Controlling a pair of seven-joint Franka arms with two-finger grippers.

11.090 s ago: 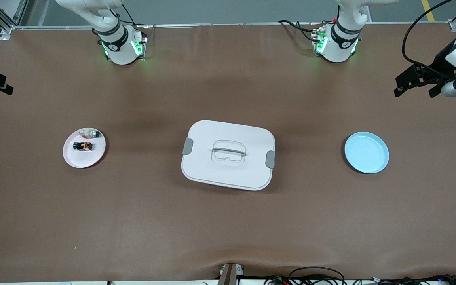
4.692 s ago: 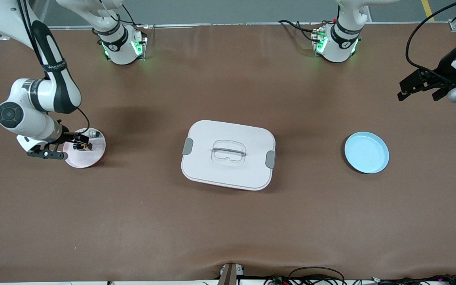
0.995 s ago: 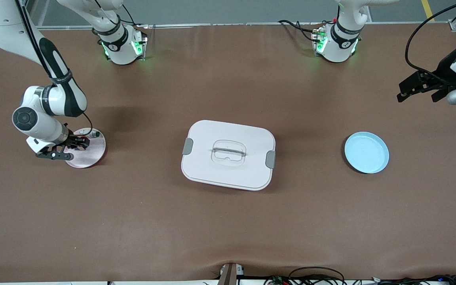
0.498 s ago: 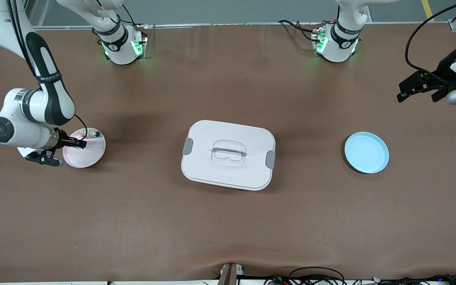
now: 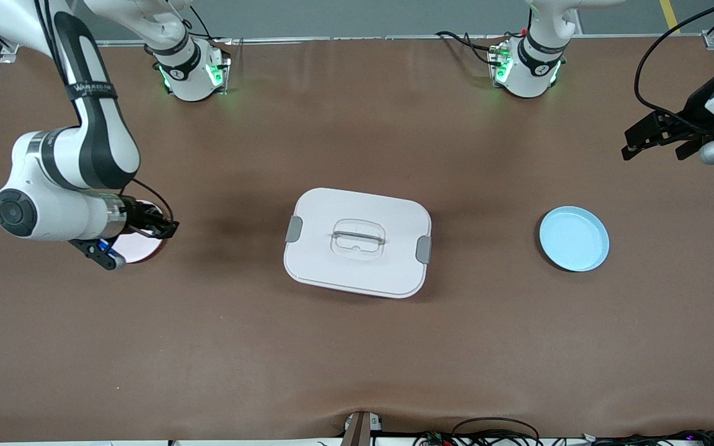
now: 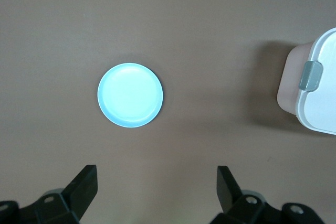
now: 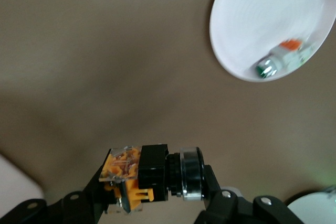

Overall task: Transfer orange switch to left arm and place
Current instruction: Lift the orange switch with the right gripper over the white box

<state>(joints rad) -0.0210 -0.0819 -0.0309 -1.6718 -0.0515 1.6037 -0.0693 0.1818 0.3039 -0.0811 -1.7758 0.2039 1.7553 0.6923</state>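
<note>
Brown bench [image 5: 357, 347], white box [image 5: 357, 241] mid-frame, right gripper [image 5: 162, 226] at middle left clamped on the orange switch [image 7: 152, 174].
Switch looks light, rigid, probably slick; its black middle suits gripping. Left gripper [image 6: 157, 192] waits upper right, wide apart, empty.

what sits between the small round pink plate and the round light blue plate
The large white lidded plastic box with grey side clips sits between the pink plate and blue plate, as the front view shows.
</note>
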